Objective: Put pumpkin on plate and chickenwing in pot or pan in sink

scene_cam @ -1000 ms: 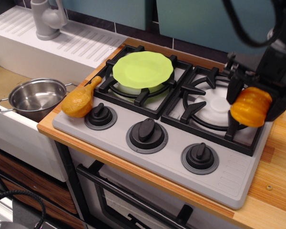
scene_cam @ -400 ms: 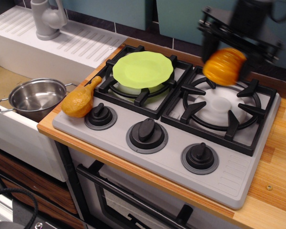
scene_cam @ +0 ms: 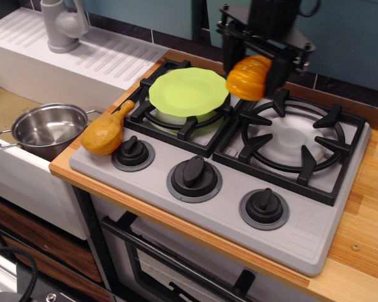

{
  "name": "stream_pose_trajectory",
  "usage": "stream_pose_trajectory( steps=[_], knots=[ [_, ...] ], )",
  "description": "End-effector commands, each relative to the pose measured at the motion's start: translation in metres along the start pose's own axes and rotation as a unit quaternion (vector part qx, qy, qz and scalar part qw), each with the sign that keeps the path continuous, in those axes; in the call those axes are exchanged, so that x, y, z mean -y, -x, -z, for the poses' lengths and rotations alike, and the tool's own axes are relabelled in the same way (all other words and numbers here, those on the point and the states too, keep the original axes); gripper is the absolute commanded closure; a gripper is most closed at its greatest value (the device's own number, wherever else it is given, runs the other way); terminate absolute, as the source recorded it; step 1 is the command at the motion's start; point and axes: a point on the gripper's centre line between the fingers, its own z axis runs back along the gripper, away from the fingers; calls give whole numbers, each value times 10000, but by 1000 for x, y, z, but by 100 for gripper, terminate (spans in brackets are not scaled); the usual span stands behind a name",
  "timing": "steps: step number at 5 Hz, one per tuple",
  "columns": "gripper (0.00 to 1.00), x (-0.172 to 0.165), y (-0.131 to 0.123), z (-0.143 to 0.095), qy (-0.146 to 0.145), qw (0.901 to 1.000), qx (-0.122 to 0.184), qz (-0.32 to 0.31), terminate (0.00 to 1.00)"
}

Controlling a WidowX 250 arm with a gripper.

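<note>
Since the earlier frame my gripper (scene_cam: 252, 74) has swung leftward across the stove with the pumpkin (scene_cam: 248, 77), off the right burner and up to the gap between the two burners. My jaws are closed on the pumpkin, one dark finger (scene_cam: 230, 55) on each side, and it hangs in the air, clear of the grates.

Just to the left of my gripper and slightly lower, the plate (scene_cam: 189, 92) sits on the left burner grate (scene_cam: 176, 119) with nothing on it. Below and to the right of my gripper is the right burner (scene_cam: 294, 139), bare.

Farther left, past the plate, the chickenwing (scene_cam: 105, 133) lies at the stove's front left corner, its thick end toward the front and its thin handle pointing back toward the plate. It has not shifted.

Farthest from my gripper, the pot (scene_cam: 47, 129) stands upright in the sink (scene_cam: 12, 110), just beside the chickenwing, and holds nothing. Behind it rise the drainboard (scene_cam: 107, 60) and faucet (scene_cam: 62, 25).
</note>
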Motion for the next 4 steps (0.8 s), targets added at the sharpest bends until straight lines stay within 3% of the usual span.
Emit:
stream_pose_trajectory(
  steps=[1, 4],
  knots=[
    [100, -36, -13, -19, -23, 9974, 700, 163, 0],
    [100, -77, -24, 4, 32, 9953, 856, 457, 0]
  ],
)
